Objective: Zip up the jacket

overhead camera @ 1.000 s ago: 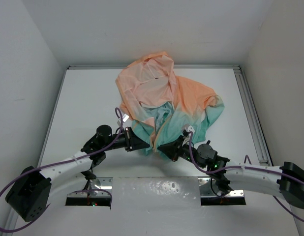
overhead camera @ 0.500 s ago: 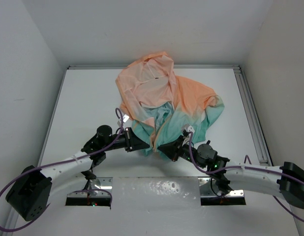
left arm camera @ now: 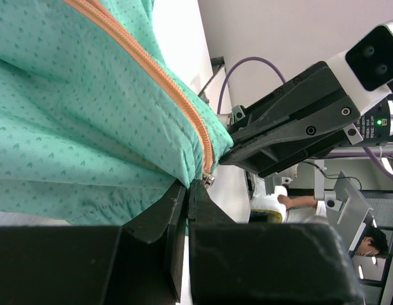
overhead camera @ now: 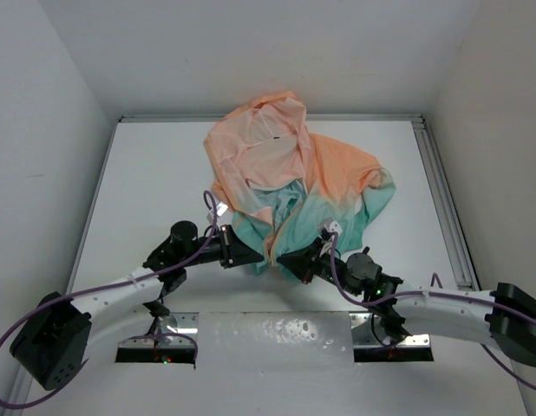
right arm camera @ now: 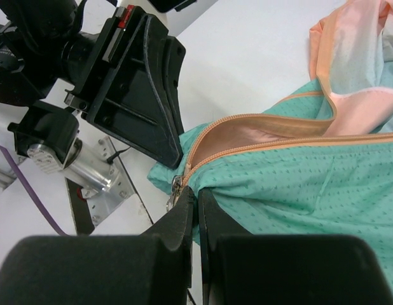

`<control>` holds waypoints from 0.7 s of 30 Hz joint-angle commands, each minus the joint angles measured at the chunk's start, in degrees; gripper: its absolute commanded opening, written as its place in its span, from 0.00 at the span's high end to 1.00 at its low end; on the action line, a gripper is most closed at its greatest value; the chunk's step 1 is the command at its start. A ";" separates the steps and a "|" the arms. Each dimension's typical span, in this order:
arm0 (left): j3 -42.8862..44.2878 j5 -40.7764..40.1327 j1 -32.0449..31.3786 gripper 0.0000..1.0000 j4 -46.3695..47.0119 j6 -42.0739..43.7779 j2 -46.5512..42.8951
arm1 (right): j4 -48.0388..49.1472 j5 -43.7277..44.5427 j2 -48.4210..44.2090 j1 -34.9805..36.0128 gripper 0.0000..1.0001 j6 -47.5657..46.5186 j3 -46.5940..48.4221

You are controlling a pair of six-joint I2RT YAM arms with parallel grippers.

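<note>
The jacket (overhead camera: 294, 182) lies rumpled on the white table (overhead camera: 155, 173), with its peach hood at the far side and its teal hem toward the arms. Both grippers meet at the bottom of the orange zipper (left arm camera: 152, 70). The left gripper (left arm camera: 187, 187) has its fingers pressed together on a fold of teal hem, and the right gripper (right arm camera: 196, 194) is likewise pinched on the hem just under the small metal slider (right arm camera: 175, 186). The main risk is the cloth itself: it looks thin and slippery, so a pull could slide it out of either pinch. If the hem is not kept taut, the slider would probably drag the jacket along rather than run up the teeth. Loose lining beside the open tapes could also jam in the slider. The two grippers sit very near each other, so a careless move might knock them together. The fingers hide whether either one grips the pull tab. It is hard to tell whether both zipper halves are seated in the slider. From above, the upper run of the zipper is lost in folds.
</note>
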 commanded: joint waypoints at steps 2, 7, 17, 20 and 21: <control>-0.45 0.92 0.40 1.00 2.24 0.45 -1.17 | 5.42 0.90 0.45 0.16 1.00 -0.88 2.66; -0.53 0.93 0.40 1.00 1.89 0.54 -1.34 | 5.86 1.08 1.15 0.07 1.00 -1.06 3.01; -0.53 0.23 0.32 1.00 0.66 0.62 -2.75 | 5.60 0.55 1.86 0.16 1.00 -1.23 3.45; 0.25 -1.27 0.49 1.00 -1.18 1.59 -3.36 | 4.90 -0.15 -0.15 0.16 1.00 -0.36 2.66; 0.52 -1.62 0.49 1.00 -1.54 1.77 -3.45 | 4.55 -0.07 -0.68 0.16 1.00 -0.09 2.31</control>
